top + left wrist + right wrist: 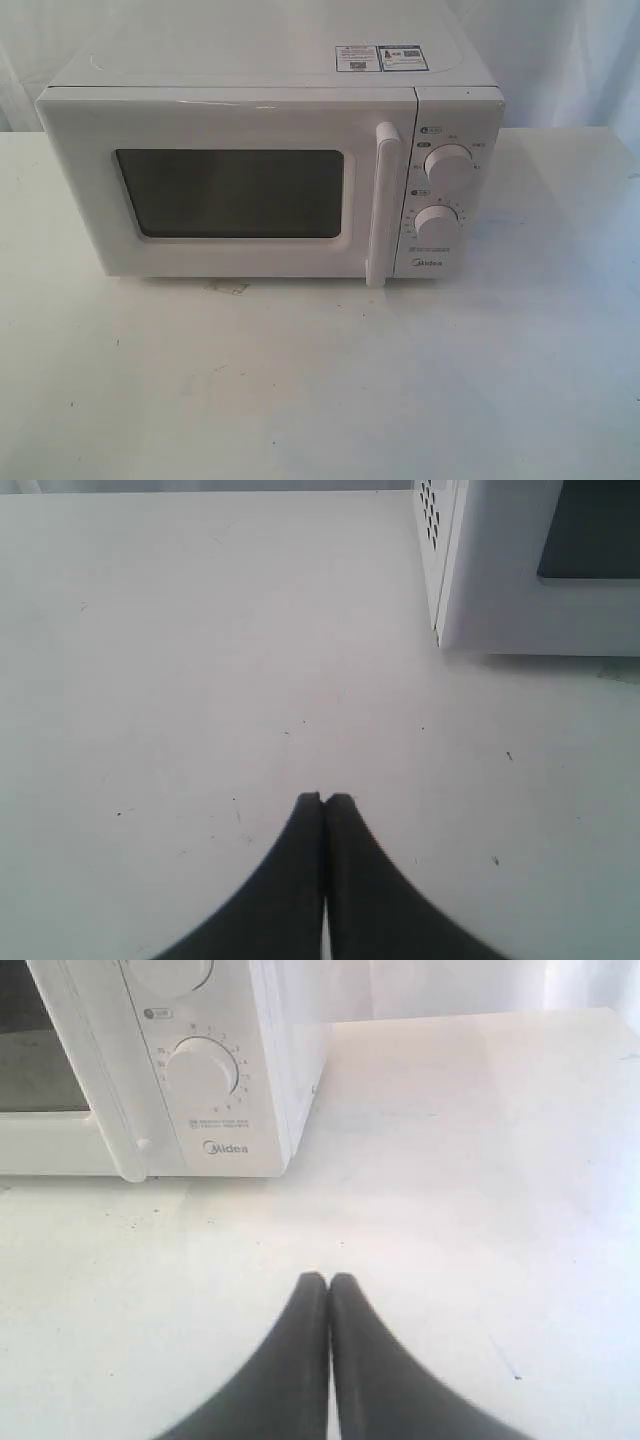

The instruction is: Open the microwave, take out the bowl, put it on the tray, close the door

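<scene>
Well, we judge nothing done yet: the microwave [250,70] sits on the white table [300,380], its door [90,200] shut, bowl unseen behind the dark window [230,195], no tray in view, left gripper [324,800] and right gripper [328,1280] pressed together, empty.

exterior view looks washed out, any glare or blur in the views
Exterior view: overexposed, but the white microwave stands out clearly from the table; its handle and knobs are plain to see. Left wrist view: left gripper soft-edged, table sharp. Right wrist view: right gripper blurred, Midea logo readable.
</scene>
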Robot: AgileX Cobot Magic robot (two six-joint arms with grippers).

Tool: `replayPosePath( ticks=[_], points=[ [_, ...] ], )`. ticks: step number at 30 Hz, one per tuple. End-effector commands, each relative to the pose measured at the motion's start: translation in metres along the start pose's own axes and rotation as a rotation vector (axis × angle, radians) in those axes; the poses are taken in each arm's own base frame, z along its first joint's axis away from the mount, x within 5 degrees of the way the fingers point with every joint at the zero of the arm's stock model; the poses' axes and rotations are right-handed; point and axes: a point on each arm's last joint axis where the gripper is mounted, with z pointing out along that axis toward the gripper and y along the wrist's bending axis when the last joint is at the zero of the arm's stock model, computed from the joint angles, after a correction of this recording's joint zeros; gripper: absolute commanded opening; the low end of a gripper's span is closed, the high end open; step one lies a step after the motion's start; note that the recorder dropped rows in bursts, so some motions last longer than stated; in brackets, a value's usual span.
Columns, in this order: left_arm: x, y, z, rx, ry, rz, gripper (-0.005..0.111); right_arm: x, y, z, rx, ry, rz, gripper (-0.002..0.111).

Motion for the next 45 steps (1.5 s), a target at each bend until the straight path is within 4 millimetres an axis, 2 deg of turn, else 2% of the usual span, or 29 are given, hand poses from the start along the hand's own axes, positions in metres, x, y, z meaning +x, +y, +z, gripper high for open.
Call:
replayPosePath(
  ticks=[1,11,20,27,31,36,41,45],
  points=[
    [0.001,0.000,0.000,-0.003,0.001,-0.003,0.000,0.001,0.000,0.000,0.006,-0.003,-0.001,0.000],
    [0.001,0.000,0.000,-0.003,0.001,-0.003,0.000,-0.009,0.000,0.000,0.003,-0.113,-0.052,0.000],
    [0.001,0.000,0.000,-0.003,0.001,-0.003,0.000,-0.055,0.004,-0.019,-0.012,-0.669,-0.090,0.000],
    [0.001,0.000,0.000,-0.003,0.001,-0.003,0.000,-0.075,0.005,-0.042,-0.037,-1.006,-0.046,0.000],
    [0.001,0.000,0.000,-0.003,0.001,-0.003,0.000,-0.082,0.005,-0.054,-0.087,-1.150,0.022,0.000],
    [0.001,0.000,0.000,-0.003,0.001,-0.003,0.000,-0.093,0.006,-0.073,-0.103,-1.336,0.020,0.000],
    [0.001,0.000,0.000,-0.003,0.001,-0.003,0.000,-0.122,0.008,-0.092,-0.133,-1.373,0.053,0.000],
    [0.001,0.000,0.000,-0.003,0.001,-0.003,0.000,-0.154,0.013,-0.077,-0.165,-1.116,0.094,0.000]
  ],
)
